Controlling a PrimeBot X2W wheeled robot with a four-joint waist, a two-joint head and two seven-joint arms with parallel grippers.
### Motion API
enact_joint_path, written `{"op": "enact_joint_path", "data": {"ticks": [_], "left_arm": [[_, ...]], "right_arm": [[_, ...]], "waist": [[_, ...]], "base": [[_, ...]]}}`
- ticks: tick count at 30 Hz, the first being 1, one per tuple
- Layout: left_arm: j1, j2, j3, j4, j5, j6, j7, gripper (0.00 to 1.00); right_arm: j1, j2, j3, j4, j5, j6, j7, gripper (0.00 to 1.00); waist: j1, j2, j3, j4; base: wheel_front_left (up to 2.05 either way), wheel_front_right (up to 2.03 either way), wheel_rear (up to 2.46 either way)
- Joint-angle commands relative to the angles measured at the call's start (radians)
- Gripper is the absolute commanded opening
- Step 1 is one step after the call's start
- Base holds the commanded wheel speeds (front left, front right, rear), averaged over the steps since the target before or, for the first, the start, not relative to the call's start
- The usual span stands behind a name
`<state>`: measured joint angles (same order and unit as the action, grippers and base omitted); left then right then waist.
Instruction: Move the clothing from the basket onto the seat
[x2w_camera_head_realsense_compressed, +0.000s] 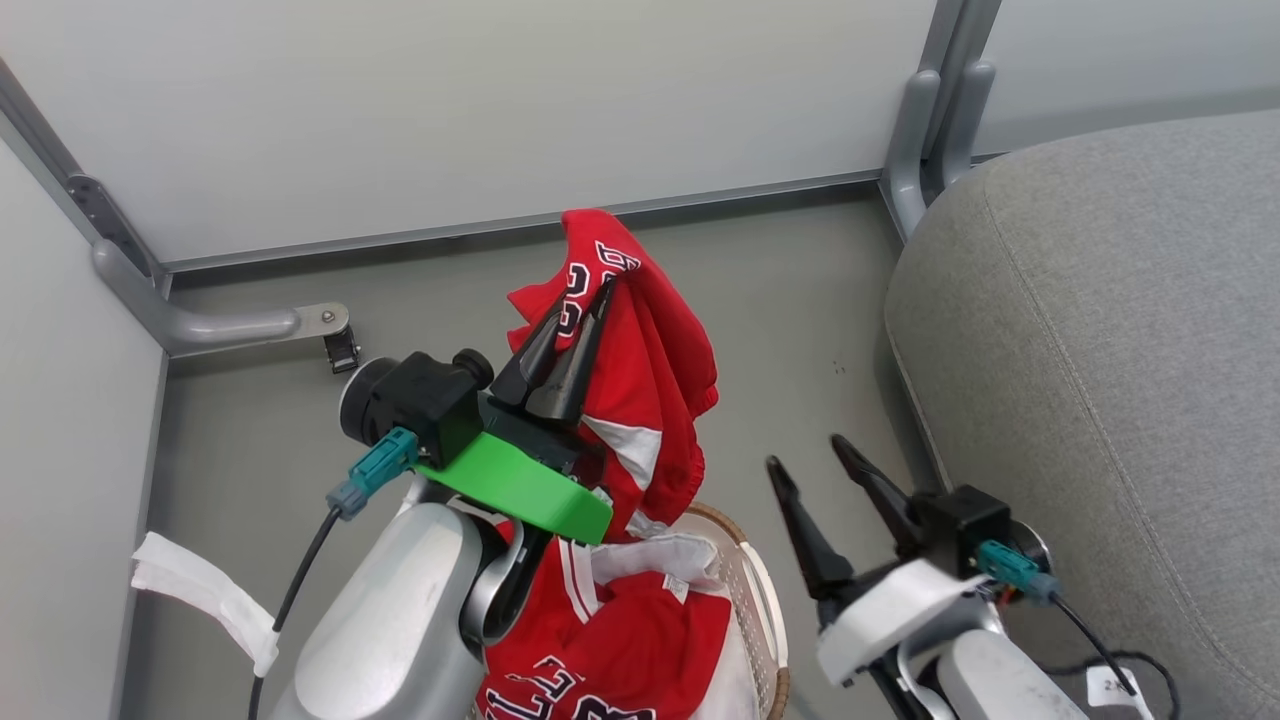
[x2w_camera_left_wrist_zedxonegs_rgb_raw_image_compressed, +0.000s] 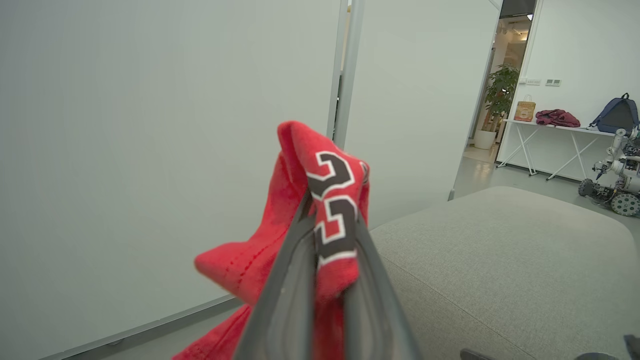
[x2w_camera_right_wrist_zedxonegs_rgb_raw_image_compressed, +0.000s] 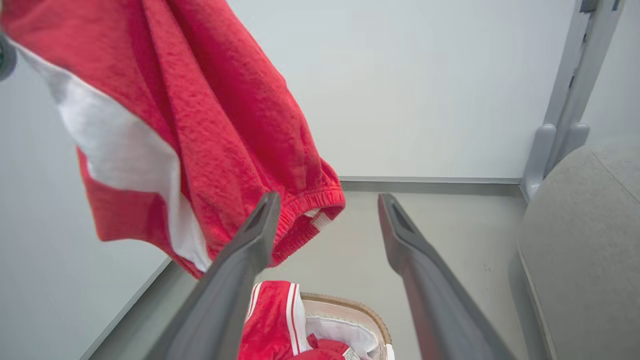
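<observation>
Bright even indoor light, soft shadows, wrist views curved at edges

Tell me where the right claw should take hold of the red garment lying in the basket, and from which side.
Probably the raised fold beside the white striped trim of the crumpled garment in the basket. Come down from the robot's right: the right claw is open there, while the left claw, shut on the hanging garment, and its forearm cover the basket's left.

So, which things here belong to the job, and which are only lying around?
For the job: left gripper, the red garment it holds, second red garment, basket, grey seat.
Lying about: white tag on left arm's cable, backpack, potted plant.
</observation>
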<state>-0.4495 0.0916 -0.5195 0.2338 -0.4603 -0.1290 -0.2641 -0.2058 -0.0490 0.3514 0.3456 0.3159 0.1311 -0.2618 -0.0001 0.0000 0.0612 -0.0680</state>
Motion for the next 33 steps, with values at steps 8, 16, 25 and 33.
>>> {"op": "enact_joint_path", "data": {"ticks": [8,16,25,33], "left_arm": [[-0.013,-0.004,-0.012,0.018,0.007,-0.003,-0.001,0.00],[-0.023,-0.014,-0.029,0.018,0.009,-0.003,-0.001,0.00],[-0.037,-0.029,-0.095,0.007,-0.023,-0.003,-0.001,0.00],[-0.054,-0.035,-0.142,-0.005,-0.054,-0.003,-0.001,0.00]], "right_arm": [[-0.109,-0.025,0.215,-0.136,0.026,-0.001,-0.005,1.00],[-0.173,-0.015,0.296,-0.095,-0.058,-0.001,-0.005,1.00],[-0.236,-0.005,0.269,-0.009,-0.127,-0.001,-0.005,1.00],[-0.287,-0.004,0.231,0.082,-0.118,-0.001,-0.005,1.00]], "waist": [[0.0001,0.0000,0.012,0.011],[0.0001,0.0000,0.019,0.030],[0.0001,0.0000,0.036,0.065],[0.0001,0.0000,0.051,0.096]], "base": [[0.00,0.00,0.00],[0.00,0.00,0.00],[0.00,0.00,0.00],[0.00,0.00,0.00]]}}
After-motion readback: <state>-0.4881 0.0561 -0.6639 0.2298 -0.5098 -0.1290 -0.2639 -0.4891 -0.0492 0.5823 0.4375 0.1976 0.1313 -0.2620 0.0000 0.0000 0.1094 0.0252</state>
